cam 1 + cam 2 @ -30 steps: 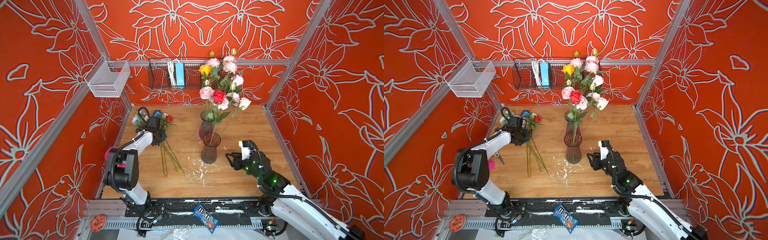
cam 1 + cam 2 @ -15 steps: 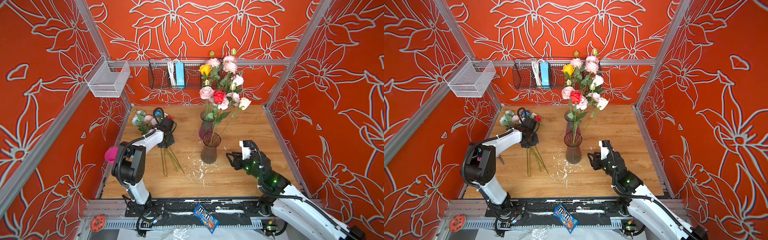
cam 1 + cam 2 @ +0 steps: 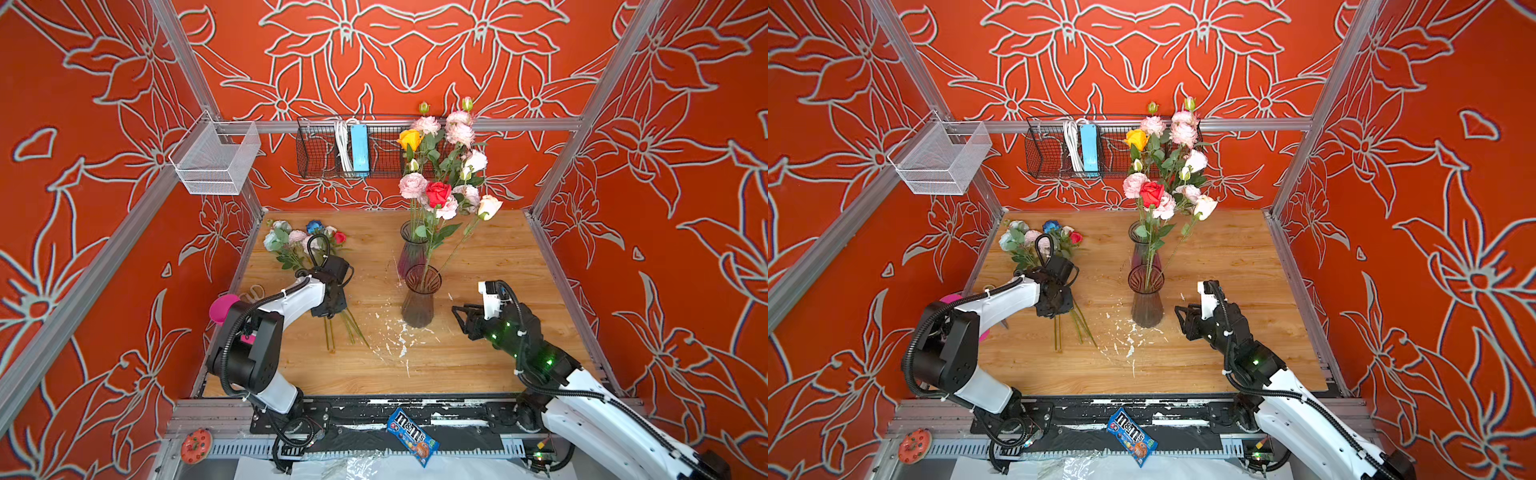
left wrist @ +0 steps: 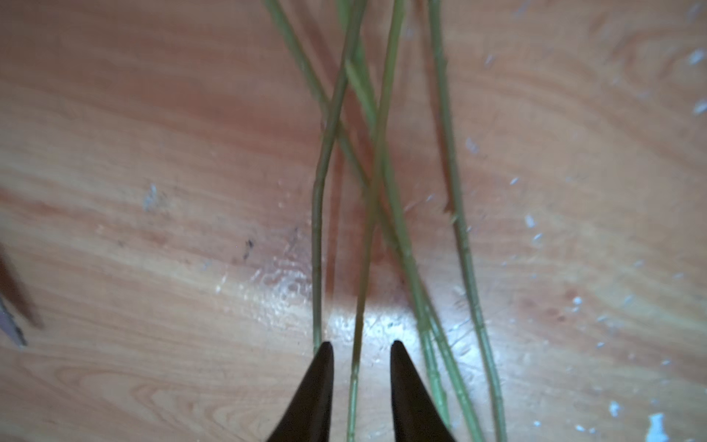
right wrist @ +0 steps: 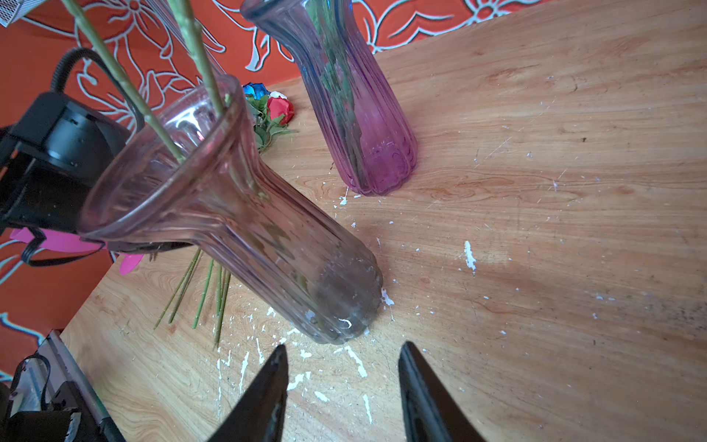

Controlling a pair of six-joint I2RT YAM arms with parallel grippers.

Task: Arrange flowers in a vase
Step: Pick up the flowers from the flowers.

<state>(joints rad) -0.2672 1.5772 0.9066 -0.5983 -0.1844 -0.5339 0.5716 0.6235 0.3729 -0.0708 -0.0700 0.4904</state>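
A loose bunch of flowers (image 3: pixel 303 241) (image 3: pixel 1038 239) lies at the table's back left, heads to the back, green stems (image 4: pixel 382 153) running forward. My left gripper (image 3: pixel 332 308) (image 3: pixel 1055 311) (image 4: pixel 359 344) points down over those stems. It is open a little, with one stem (image 4: pixel 363 268) lying between the jaws and a gap on each side. A smoky vase (image 3: pixel 419 303) (image 5: pixel 267 229) holds two stems. Behind it a purple vase (image 3: pixel 411 253) (image 5: pixel 359 114) holds several blooms (image 3: pixel 444 166). My right gripper (image 3: pixel 459 318) (image 5: pixel 342 346) is open and empty beside the smoky vase's base.
A black wire basket (image 3: pixel 353 149) with a power strip hangs on the back wall, a white mesh basket (image 3: pixel 216 162) on the left rail. Scissors (image 3: pixel 253 293) and a pink object (image 3: pixel 224 307) lie at the left edge. White flecks (image 3: pixel 395 340) dot the wood. A candy bag (image 3: pixel 411 436) lies in front.
My left gripper has moved from the flower heads forward along the stems and has opened slightly. The right arm has stayed where it was.
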